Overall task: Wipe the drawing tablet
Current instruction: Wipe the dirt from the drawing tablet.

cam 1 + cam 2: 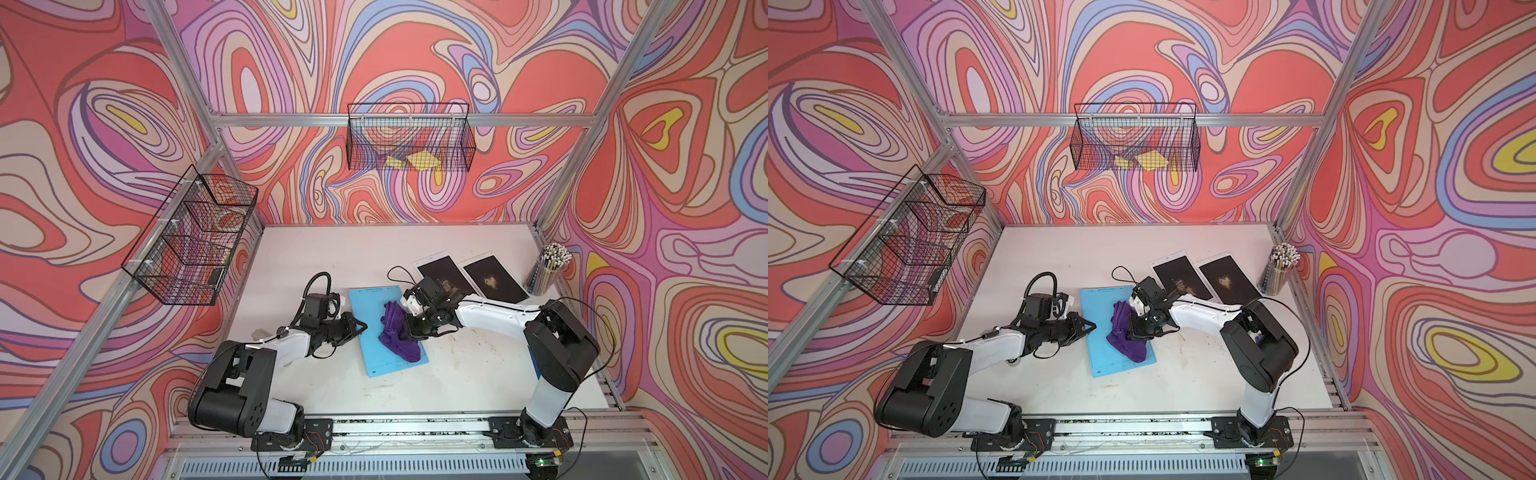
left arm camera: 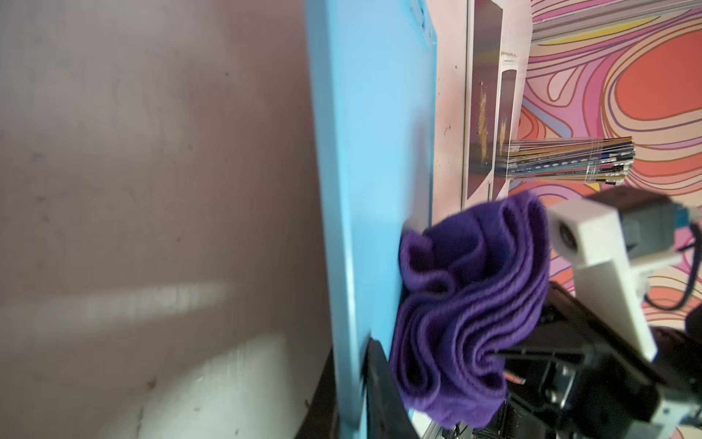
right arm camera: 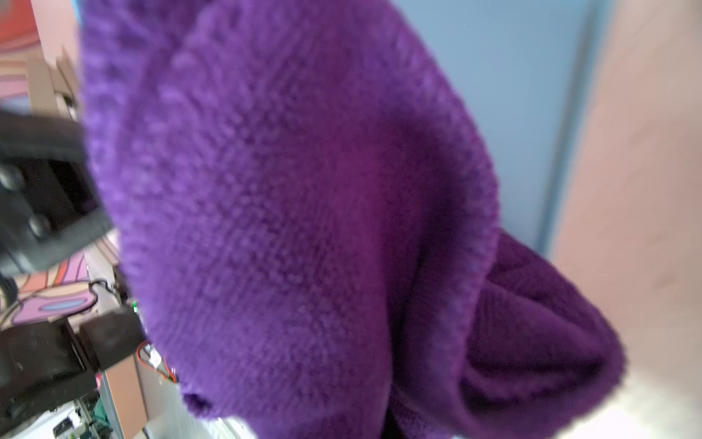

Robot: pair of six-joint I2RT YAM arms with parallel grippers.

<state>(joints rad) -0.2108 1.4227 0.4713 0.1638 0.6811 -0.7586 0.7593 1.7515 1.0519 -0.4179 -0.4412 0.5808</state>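
Note:
The light blue drawing tablet [image 1: 374, 353] [image 1: 1100, 357] lies flat mid-table, long side running front to back. My left gripper [image 1: 360, 328] [image 1: 1091, 325] is shut on the tablet's left edge; in the left wrist view its black fingers [image 2: 380, 380] clamp the blue rim [image 2: 342, 266]. A bunched purple cloth [image 1: 397, 332] [image 1: 1125, 336] [image 2: 475, 304] rests on the tablet's right half. My right gripper [image 1: 405, 330] [image 1: 1131, 330] is shut on that cloth. The cloth [image 3: 304, 190] fills the right wrist view and hides the jaws; blue tablet [image 3: 513, 95] shows behind it.
Two black-screened tablets [image 1: 440, 276] [image 1: 494, 278] with brownish specks lie at the back right. A clear cup of pencils [image 1: 548, 270] stands beside them. Wire baskets hang on the back wall [image 1: 409, 137] and the left wall [image 1: 191, 237]. Stains mark the table [image 1: 478, 345] right of the tablet.

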